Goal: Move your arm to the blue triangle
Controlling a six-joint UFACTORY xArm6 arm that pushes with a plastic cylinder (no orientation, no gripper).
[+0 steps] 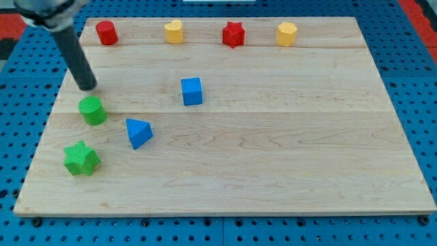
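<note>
Wooden tabletop (273, 171); my tip (87, 87) just above green cylinder (92, 111), seemingly apart. No hand fitted, so no spread or pinch to tell. Blue triangle (138, 132) below-right of tip; direct path risks clipping green cylinder.

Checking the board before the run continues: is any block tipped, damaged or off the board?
Nothing stands out. All eight blocks sit flat on the wooden board, four in a row along the view's top. My tip rests just above the green cylinder, up and to the view's left of the blue triangle.

Pale wood tabletop (273, 157) with thin grain lines. Above the blue cube (192, 91): red cylinder (106, 32), yellow heart (174, 31), red star (233, 34), yellow hexagon (287, 33). Left of it: green cylinder (92, 111), green star (81, 158), blue triangle (138, 132). Dark rod.
</note>
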